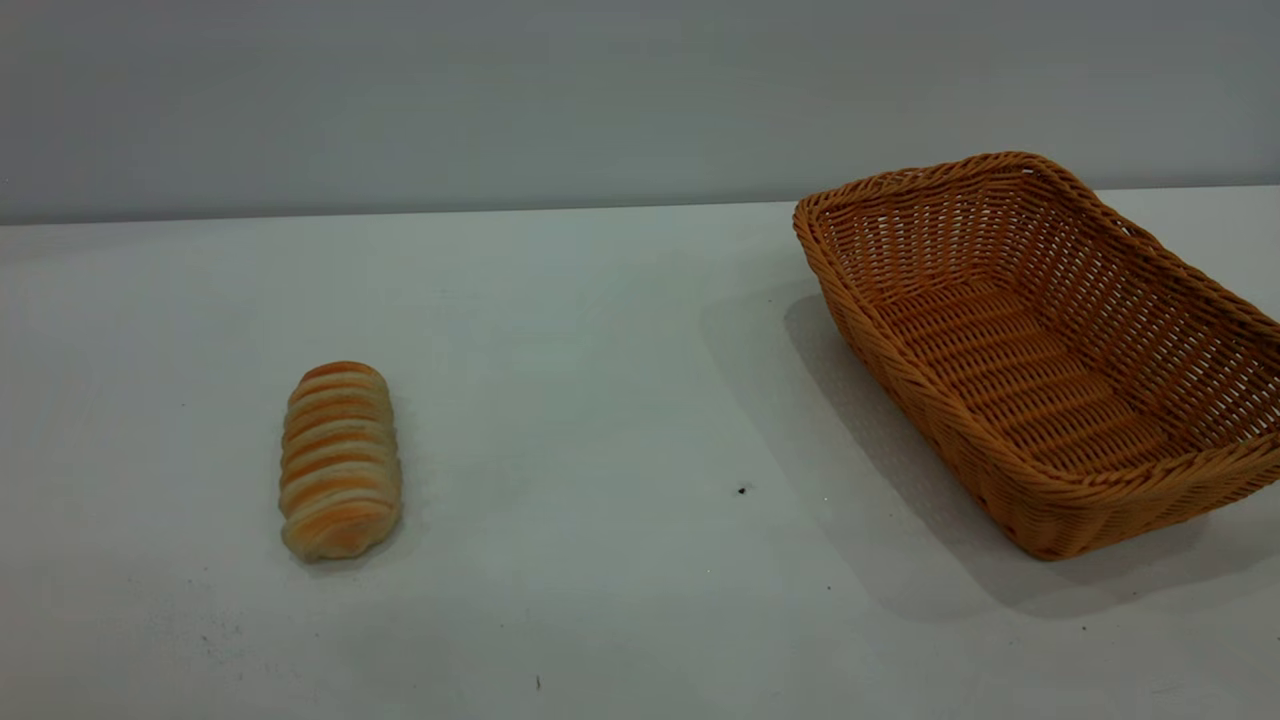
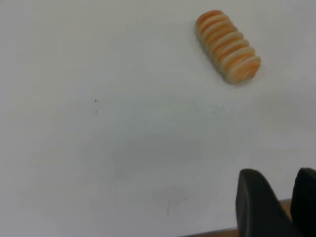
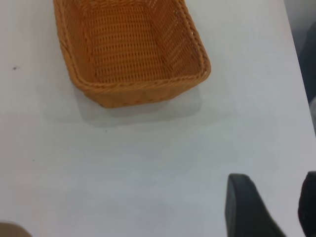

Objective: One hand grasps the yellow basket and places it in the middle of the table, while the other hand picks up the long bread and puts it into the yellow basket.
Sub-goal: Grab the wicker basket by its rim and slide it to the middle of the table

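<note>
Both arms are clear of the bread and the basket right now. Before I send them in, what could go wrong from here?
1. The yellow basket sits at the table's right side, partly out of the exterior view; a grip on its flared open-weave wall may slip or tip it.
2. The long bread is rounded, so the left gripper might roll it when closing.
3. If the right gripper drags rather than lifts, the basket could skew.
</note>
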Controlling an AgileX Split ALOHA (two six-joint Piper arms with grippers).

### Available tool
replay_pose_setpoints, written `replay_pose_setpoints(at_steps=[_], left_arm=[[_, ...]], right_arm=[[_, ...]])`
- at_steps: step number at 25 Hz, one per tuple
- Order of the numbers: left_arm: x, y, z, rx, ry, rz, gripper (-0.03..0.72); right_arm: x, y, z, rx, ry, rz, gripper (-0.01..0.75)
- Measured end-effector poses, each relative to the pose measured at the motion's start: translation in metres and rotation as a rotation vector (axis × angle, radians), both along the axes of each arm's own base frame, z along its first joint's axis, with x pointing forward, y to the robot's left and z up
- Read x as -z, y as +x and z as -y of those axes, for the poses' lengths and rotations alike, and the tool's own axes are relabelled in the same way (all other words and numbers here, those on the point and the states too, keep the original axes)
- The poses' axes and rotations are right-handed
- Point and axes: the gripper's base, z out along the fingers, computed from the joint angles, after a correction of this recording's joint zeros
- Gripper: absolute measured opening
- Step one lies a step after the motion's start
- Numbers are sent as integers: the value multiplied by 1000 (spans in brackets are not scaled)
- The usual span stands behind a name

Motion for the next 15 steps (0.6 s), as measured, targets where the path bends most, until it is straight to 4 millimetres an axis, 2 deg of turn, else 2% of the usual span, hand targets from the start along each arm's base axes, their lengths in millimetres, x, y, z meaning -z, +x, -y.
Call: replay_pose_setpoints(at_steps=[15], left_arm=[[0, 0, 0, 26, 0, 0, 235]], right_arm=[[0, 0, 1, -171, 0, 0, 287]])
